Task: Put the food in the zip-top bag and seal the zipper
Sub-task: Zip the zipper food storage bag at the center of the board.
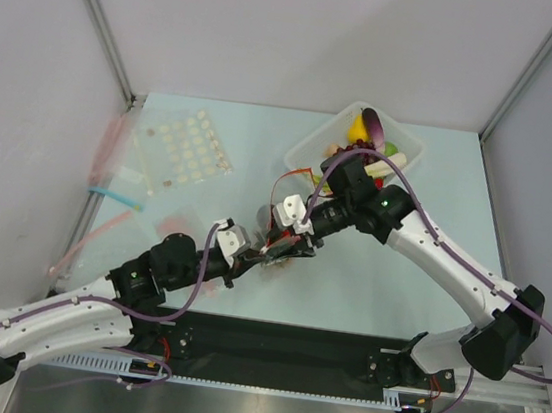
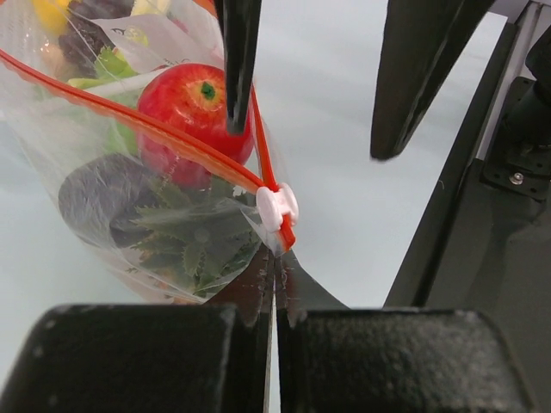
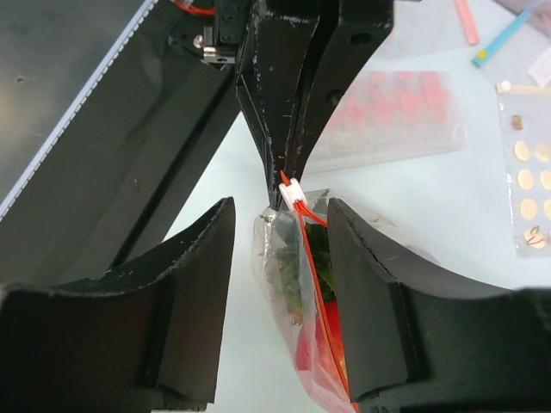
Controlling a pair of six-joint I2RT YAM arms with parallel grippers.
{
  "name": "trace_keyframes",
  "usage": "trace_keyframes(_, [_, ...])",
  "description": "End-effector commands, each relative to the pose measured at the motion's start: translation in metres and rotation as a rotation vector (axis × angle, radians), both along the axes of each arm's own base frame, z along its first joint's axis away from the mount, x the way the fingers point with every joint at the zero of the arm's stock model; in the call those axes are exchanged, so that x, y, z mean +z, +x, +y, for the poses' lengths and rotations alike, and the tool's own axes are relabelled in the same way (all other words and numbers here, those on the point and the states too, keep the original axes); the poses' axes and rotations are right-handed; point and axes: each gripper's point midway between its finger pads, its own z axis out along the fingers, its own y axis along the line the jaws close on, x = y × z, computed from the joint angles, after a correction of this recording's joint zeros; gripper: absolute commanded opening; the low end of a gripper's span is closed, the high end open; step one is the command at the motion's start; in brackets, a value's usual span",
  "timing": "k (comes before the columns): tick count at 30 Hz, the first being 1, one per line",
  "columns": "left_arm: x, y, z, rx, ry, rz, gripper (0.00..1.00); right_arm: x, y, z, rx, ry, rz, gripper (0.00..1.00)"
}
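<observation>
The clear zip-top bag (image 2: 103,163) hangs between both grippers. Inside it show a round red fruit (image 2: 191,107) and the pineapple's green crown (image 2: 194,245). The orange-red zipper (image 2: 129,116) parts into two strips beyond its white slider (image 2: 275,206). My left gripper (image 2: 277,271) is shut on the bag's corner just below the slider, seen again in the top view (image 1: 253,254). My right gripper (image 3: 281,225) stands open astride the bag's mouth, its fingers (image 3: 202,284) either side of the zipper (image 3: 314,284). From above, the right gripper (image 1: 291,231) faces the left one.
A clear tub (image 1: 407,152) of toy food stands at the back right. A sheet of white dots (image 1: 187,150), a packet of pink-red dots (image 3: 396,107) and thin blue and pink sticks (image 1: 114,195) lie on the left. The black base rail (image 1: 279,348) runs along the near edge.
</observation>
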Motion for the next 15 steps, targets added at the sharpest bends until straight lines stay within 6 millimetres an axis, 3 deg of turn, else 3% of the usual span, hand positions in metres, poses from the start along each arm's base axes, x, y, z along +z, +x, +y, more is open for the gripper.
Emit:
trace_keyframes(1, [0.029, 0.003, -0.004, -0.015, -0.036, -0.065, 0.0, 0.002, 0.005, 0.003, 0.017, -0.014, -0.099, 0.52])
trace_keyframes(15, [0.022, 0.004, -0.002, -0.021, 0.027, -0.064, 0.0, -0.014, 0.008, 0.02, 0.054, -0.033, -0.156, 0.48])
